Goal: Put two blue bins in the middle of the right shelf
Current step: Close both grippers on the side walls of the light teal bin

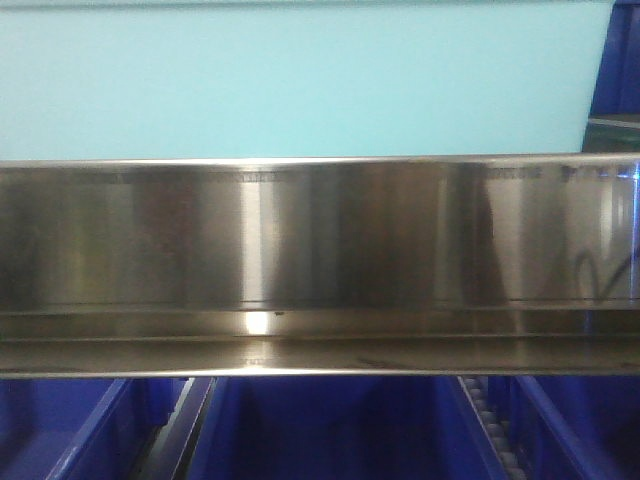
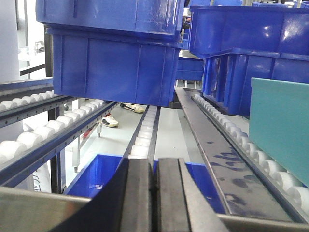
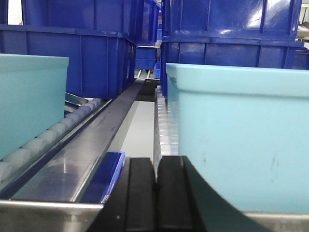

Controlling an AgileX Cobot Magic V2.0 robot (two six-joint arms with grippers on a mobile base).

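Observation:
Two pale blue bins stand on the roller tracks of the shelf tier, behind its shiny steel front rail [image 1: 320, 240]. In the right wrist view one bin [image 3: 241, 135] is close on the right and the other [image 3: 29, 106] is on the left. The left wrist view shows a bin's corner [image 2: 282, 128] at the right edge. In the front view a pale blue bin wall [image 1: 300, 80] fills the space above the rail. My left gripper [image 2: 154, 164] and right gripper [image 3: 155, 162] are both shut on nothing, low at the rail, each in a gap beside the bins.
Dark blue crates [image 2: 116, 63] [image 3: 227, 43] are stacked at the back of the tier. More dark crates [image 1: 330, 430] sit on the tier below. White rollers [image 2: 43, 133] and steel guide strips [image 3: 91, 145] run front to back.

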